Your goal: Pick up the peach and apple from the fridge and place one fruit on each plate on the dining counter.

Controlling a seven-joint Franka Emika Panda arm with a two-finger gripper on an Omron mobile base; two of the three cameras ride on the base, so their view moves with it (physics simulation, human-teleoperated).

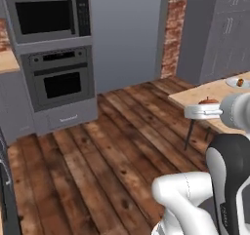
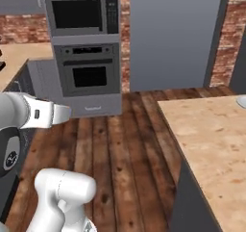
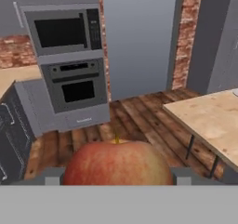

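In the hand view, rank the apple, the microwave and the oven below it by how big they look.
1. apple, largest, only because it sits right at the camera.
2. and 3. microwave and oven look alike.

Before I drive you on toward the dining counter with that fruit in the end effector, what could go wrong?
1. The apple is gripped only at its sides by the end effector; a sharp turn could shake it loose.
2. The dining counter edge lies close by the hand; a low swing might clip it.
3. One plate already carries the peach; setting the apple there too would leave the job wrong.
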